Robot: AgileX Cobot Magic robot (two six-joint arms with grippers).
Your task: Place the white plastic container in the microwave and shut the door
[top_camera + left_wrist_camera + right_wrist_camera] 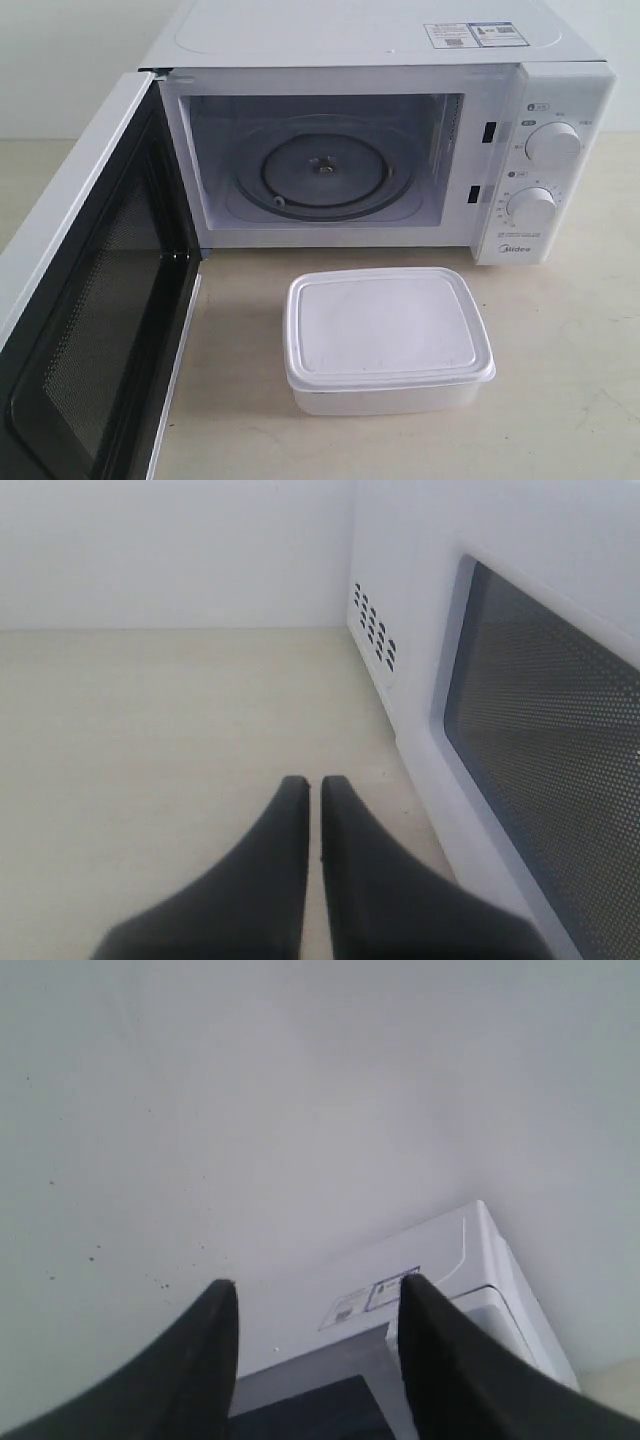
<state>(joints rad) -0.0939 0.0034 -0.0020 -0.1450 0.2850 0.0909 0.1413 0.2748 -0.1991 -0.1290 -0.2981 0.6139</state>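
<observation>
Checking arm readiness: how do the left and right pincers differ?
The left pincer is shut, jaws nearly touching; the right pincer stands open. The left faces the table beside the door; the right faces the microwave top. Both are black and empty.

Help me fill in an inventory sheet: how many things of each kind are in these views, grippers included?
microwave: 1
white plastic container: 1
grippers: 2 (left gripper, right gripper)
Total: 4
</observation>
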